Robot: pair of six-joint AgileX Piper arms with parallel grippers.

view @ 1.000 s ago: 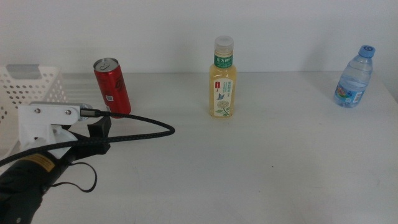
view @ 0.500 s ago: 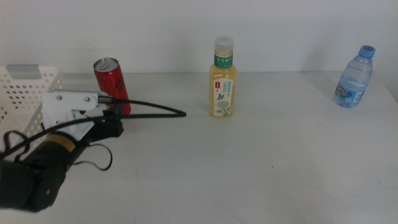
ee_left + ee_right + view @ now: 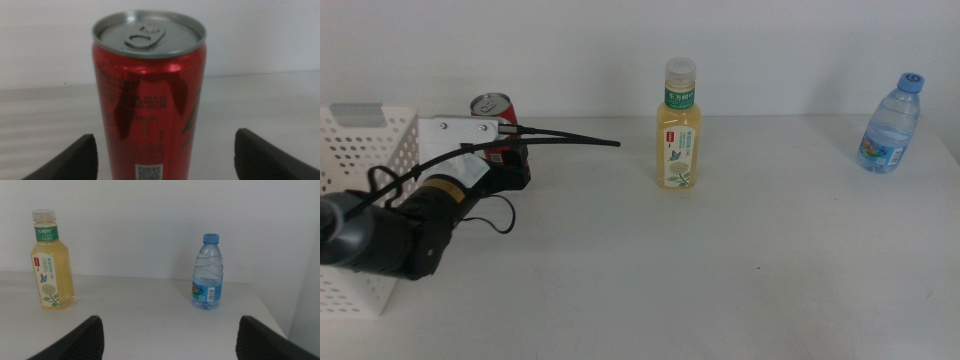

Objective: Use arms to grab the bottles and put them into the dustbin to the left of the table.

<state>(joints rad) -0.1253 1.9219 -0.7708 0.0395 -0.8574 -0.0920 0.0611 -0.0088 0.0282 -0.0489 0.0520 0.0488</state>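
A red can (image 3: 492, 107) stands upright at the back left of the table, mostly hidden behind my left arm. My left gripper (image 3: 510, 165) is right in front of it. In the left wrist view the can (image 3: 149, 95) fills the space between the open jaws, which stand apart on either side without touching it. The yellow tea bottle (image 3: 678, 127) stands mid-table and the blue-capped water bottle (image 3: 891, 124) at the far right. The right wrist view shows the tea bottle (image 3: 50, 265) and water bottle (image 3: 207, 274) beyond my open right gripper (image 3: 167, 340), which is out of the middle view.
The white perforated dustbin (image 3: 360, 190) sits at the table's left edge, right beside my left arm. A thick black cable (image 3: 565, 141) arcs from the left wrist toward the tea bottle. The white tabletop (image 3: 720, 270) stretches ahead.
My left arm has moved away from the camera and up to the red can, so its gripper now stands around the can. The bottles have not moved.
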